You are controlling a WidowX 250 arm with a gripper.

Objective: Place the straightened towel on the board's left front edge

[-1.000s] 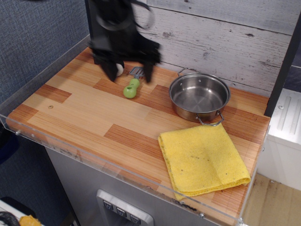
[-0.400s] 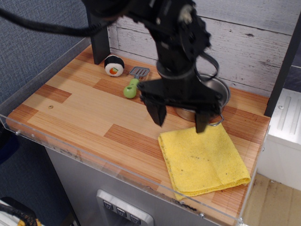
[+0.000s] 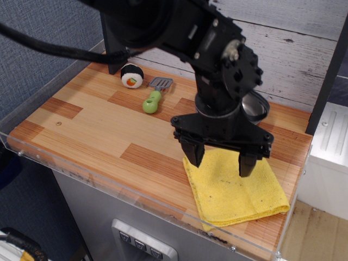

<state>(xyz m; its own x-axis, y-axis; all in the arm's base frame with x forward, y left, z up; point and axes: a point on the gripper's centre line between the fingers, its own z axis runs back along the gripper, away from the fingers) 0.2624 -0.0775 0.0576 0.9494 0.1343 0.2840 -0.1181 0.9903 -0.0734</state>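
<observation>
The yellow towel [image 3: 236, 196] lies flat at the right front of the wooden board [image 3: 92, 122]. My black gripper [image 3: 221, 162] hangs directly over the towel's rear half. Its two fingers are spread wide, the left fingertip [image 3: 196, 157] near the towel's left edge and the right one over the towel's middle right. The gripper is open and holds nothing. Whether the fingertips touch the cloth cannot be told.
A steel pot [image 3: 255, 107] stands behind the gripper, mostly hidden by it. A green-handled spatula [image 3: 153, 97] and a sushi-roll toy [image 3: 131, 75] lie at the back left. A clear acrylic rim [image 3: 98, 182] runs along the board's front and right edges.
The gripper has swung from the back left, past the pot, forward and down over the towel. The towel has not moved.
</observation>
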